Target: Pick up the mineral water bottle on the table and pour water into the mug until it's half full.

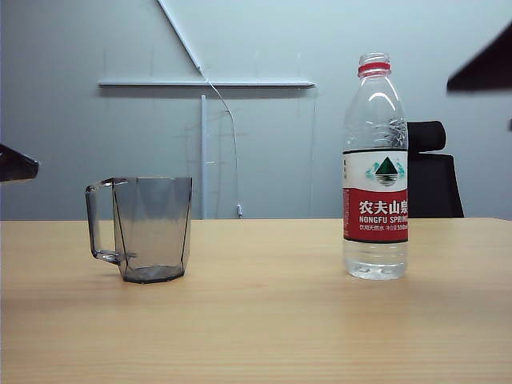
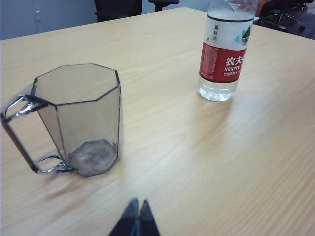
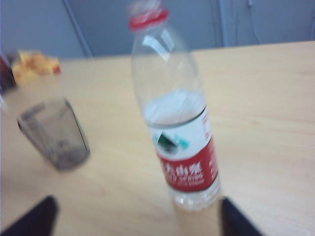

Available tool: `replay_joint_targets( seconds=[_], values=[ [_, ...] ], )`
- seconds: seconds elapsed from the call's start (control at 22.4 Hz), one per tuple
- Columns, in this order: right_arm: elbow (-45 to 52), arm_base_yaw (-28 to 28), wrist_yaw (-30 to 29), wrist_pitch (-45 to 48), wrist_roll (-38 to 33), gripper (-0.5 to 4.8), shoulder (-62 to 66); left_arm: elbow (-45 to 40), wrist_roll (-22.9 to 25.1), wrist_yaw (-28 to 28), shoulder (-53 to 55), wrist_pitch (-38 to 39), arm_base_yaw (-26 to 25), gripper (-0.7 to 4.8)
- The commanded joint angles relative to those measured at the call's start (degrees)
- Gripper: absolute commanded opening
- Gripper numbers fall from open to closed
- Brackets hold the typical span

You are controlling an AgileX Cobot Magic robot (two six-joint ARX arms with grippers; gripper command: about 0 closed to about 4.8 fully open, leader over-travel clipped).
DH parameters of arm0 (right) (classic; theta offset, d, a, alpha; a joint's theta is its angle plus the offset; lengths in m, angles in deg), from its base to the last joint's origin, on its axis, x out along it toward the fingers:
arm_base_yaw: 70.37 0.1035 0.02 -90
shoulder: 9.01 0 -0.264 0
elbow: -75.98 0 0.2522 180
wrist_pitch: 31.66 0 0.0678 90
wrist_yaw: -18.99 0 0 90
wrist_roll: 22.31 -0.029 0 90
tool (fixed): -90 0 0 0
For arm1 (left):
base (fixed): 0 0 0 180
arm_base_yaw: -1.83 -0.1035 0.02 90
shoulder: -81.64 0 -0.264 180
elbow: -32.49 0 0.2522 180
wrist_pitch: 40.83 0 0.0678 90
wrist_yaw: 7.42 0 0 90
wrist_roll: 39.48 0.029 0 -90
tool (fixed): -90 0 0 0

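My right pincer is wide open, empty, facing the mineral water bottle upright on the counter. I'd grab mid-label, squarely. Left pincer is pinched closed near the mug.

The mug stands on the table, well left of the mineral water bottle.

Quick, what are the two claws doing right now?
Left claw: closed, holding nothing, near the mug.
Right claw: open, empty, facing the mineral water bottle.
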Motion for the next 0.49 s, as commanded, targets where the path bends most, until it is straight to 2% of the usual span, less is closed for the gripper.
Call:
replay_joint_targets(
  seconds=[0.04,0.13,0.18,0.22,0.27,0.4,0.49],
  values=[
    [-0.1,5.0,4.8,8.4,6.2,4.79,8.9,0.2,-0.2,-0.2,0.0,-0.6,0.0,-0.02],
    [-0.1,6.9,10.9,18.0,6.6,4.79,18.9,0.2,-0.2,-0.2,0.0,-0.6,0.0,-0.02],
    [-0.1,6.8,11.8,21.0,6.7,4.79,21.8,0.2,-0.2,-0.2,0.0,-0.6,0.0,-0.02],
    [-0.2,5.6,12.2,28.3,6.7,4.79,29.5,0.2,-0.2,-0.2,0.0,-0.6,0.0,-0.02],
    [-0.2,4.9,12.1,31.1,6.7,4.79,32.5,0.2,-0.2,-0.2,0.0,-0.6,0.0,-0.02],
    [-0.3,2.3,7.3,49.8,6.6,4.79,49.1,0.2,-0.2,-0.2,0.0,-0.6,0.0,-0.02],
    [-0.6,2.1,7.3,59.6,6.7,4.79,58.1,0.2,-0.2,-0.2,0.0,-0.6,0.0,-0.02]
  ],
)
